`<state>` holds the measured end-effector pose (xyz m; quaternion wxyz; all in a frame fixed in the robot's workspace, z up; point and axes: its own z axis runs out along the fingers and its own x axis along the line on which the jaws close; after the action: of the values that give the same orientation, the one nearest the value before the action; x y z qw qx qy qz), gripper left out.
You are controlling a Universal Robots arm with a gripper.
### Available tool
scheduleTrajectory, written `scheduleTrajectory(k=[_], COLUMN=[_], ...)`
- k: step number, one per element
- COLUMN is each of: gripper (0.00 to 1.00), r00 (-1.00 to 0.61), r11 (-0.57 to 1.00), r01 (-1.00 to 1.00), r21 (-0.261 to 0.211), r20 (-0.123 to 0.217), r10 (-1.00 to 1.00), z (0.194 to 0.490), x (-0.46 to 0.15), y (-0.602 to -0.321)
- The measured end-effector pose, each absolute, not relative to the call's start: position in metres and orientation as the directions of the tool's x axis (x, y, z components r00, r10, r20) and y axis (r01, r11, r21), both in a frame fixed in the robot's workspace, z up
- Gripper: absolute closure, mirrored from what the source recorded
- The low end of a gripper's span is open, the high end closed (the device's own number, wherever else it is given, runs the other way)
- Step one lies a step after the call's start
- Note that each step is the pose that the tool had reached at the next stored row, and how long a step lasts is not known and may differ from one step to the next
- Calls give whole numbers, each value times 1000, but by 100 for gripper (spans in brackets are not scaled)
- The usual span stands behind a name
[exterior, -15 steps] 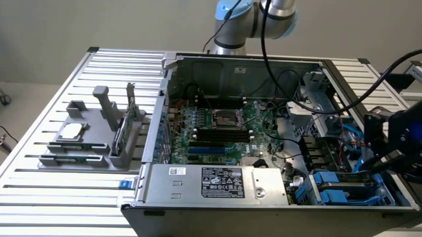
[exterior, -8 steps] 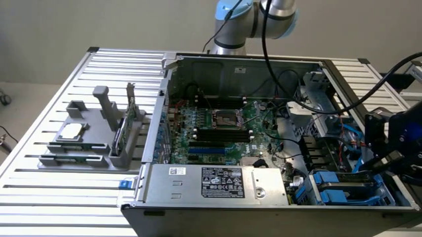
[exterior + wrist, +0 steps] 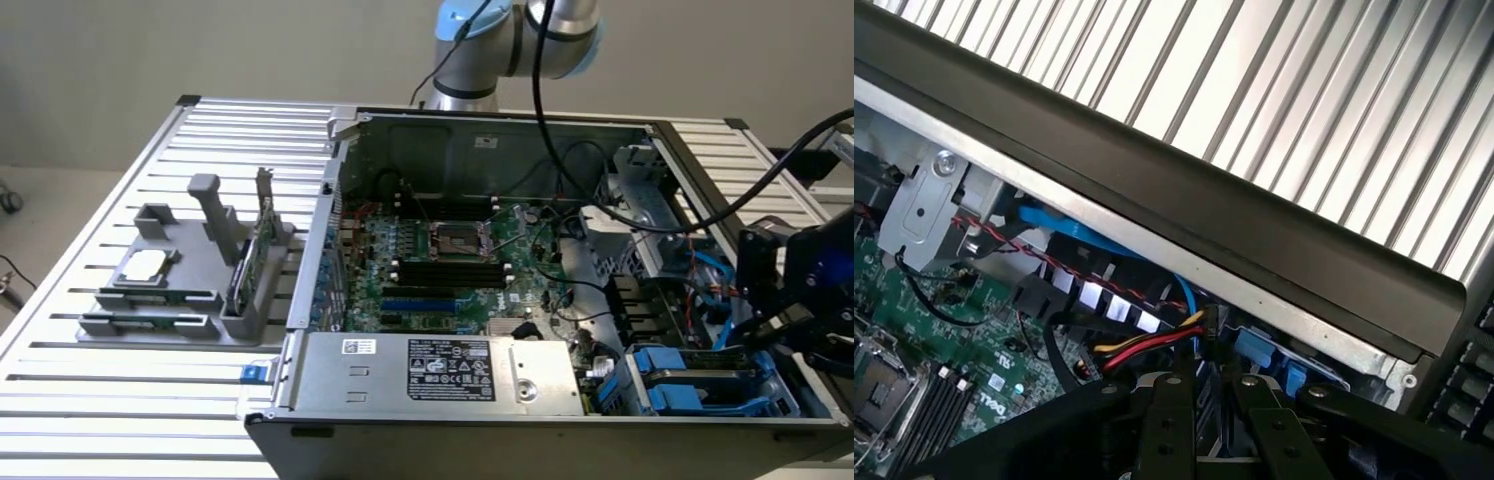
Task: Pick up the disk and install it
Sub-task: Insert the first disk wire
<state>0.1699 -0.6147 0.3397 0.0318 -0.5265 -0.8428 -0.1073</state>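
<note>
We see a slatted metal surface point(image 3: 160, 400) with an open computer case point(image 3: 320, 250) lying on it, its inside facing up. The Universal Robots arm point(image 3: 481, 50) rises behind the far wall of the case. Inside the case, the green motherboard point(image 3: 441, 250) covers the floor. A silver power supply point(image 3: 441, 370) with a black label sits along the near wall.

A grey fixture point(image 3: 160, 300) stands on the surface at the exterior view's left, well apart from the case's right end.

The dark gripper point(image 3: 801, 300) hangs at the exterior view's right, over the near right corner of the case. It is partly open, but we cannot tell whether it has hold of anything.

The disk point(image 3: 705, 381) lies in that corner, grey metal between blue rails, just below and beside the gripper.

In the fixture, a thin green circuit card point(image 3: 247, 265) stands on edge and a small square CPU chip point(image 3: 144, 268) lies flat.

From the wrist view, the gripper point(image 3: 1216, 430) sits just inside the case rim point(image 3: 1154, 190), near a blue cable point(image 3: 1074, 235) and yellow and red wires point(image 3: 1144, 345).
</note>
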Motion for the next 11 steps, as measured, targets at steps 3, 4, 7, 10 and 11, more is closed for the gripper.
scheduleTrajectory(k=[3, 4, 7, 10, 11], gripper=[78, 78, 78, 78, 78], r00=[-442, -441, -440, -440, -440], r11=[422, 422, 421, 419, 419], r01=[896, 896, 897, 897, 897], r21=[138, 136, 137, 141, 141], r20=[173, 175, 185, 195, 197], r10=[880, 880, 878, 877, 876], z=[340, 339, 338, 336, 335], x=[172, 172, 174, 175, 175], y=[-617, -618, -619, -619, -619])
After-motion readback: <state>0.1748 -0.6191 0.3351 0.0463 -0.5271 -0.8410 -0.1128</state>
